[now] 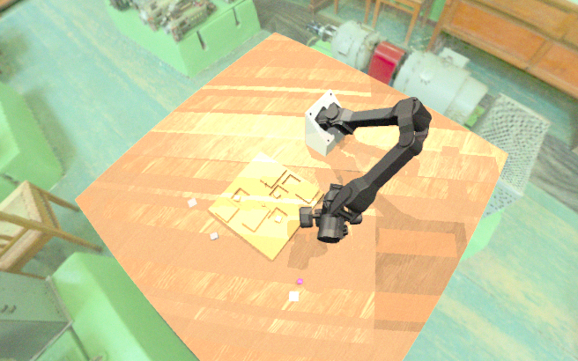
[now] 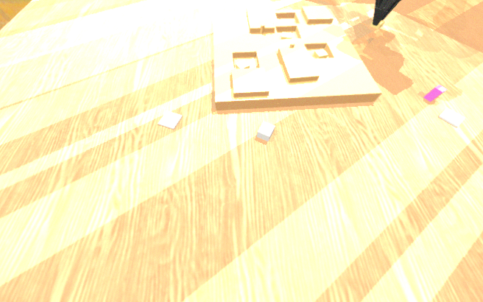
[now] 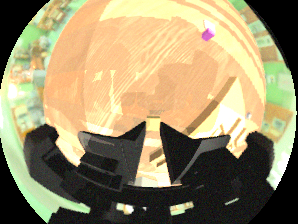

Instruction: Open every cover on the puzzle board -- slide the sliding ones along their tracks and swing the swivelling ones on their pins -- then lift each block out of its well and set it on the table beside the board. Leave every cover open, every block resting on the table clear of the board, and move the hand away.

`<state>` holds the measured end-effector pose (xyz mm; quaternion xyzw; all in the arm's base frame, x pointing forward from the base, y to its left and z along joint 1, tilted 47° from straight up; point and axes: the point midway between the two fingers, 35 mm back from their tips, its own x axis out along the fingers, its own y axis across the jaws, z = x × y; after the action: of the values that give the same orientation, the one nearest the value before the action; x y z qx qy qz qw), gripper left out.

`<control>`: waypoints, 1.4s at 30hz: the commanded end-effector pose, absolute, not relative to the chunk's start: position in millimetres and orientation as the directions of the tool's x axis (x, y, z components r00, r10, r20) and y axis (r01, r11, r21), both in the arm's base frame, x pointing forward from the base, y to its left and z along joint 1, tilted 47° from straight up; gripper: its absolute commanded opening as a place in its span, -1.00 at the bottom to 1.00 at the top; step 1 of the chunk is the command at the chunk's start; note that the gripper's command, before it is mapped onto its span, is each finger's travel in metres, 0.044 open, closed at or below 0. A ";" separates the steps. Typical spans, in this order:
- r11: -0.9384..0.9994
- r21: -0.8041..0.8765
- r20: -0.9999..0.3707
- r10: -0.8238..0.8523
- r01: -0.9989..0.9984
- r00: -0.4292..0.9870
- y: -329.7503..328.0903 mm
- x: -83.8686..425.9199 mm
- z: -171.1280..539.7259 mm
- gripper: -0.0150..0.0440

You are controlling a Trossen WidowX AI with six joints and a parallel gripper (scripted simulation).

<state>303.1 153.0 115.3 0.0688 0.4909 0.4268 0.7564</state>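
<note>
Four wells stand uncovered on the puzzle board (image 1: 266, 244) (image 2: 292, 91), each with a raised cover (image 1: 255, 217) (image 2: 298, 65) or another like it near it. Seen from above, my gripper (image 1: 329, 226) (image 2: 377, 24) (image 3: 153, 124) is just off the board at four o'clock, its jaws narrow around a small yellowish block (image 2: 378, 25) (image 3: 153, 121). Around the board, apart from it on the table, lie a thin white block (image 1: 192, 202) (image 2: 170, 119) at nine o'clock, a chunkier pale block (image 1: 213, 235) (image 2: 266, 131) at eight, and a magenta block (image 1: 300, 281) (image 2: 434, 93) (image 3: 208, 34) at five, with a flat white block (image 1: 293, 296) (image 2: 451, 117) near it, farther out. Pale patches show in some wells; I cannot tell whether those are blocks or light.
</note>
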 end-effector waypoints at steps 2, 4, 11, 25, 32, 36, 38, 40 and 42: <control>0.631 0.526 -0.687 0.710 -0.570 0.152 158.1 303.6 107.8 -0.22; 0.631 0.527 -0.687 0.711 -0.570 0.153 160.6 303.6 105.7 -0.22; 0.629 0.529 -0.684 0.713 -0.569 0.153 169.3 303.4 98.7 -0.22; 0.622 0.529 -0.679 0.718 -0.577 0.153 173.1 302.7 98.5 0.49; 0.623 0.528 -0.680 0.717 -0.577 0.152 169.5 302.7 101.3 1.00; 0.625 0.527 -0.682 0.715 -0.576 0.152 159.7 302.2 109.3 1.00; 0.626 0.526 -0.684 0.714 -0.575 0.152 154.9 301.7 113.4 1.00; 0.627 0.526 -0.684 0.713 -0.574 0.152 150.1 301.0 117.5 1.00; 0.628 0.526 -0.685 0.712 -0.574 0.152 145.4 300.2 121.7 1.00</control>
<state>300.7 151.5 112.1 0.0723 0.4985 0.4227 0.7534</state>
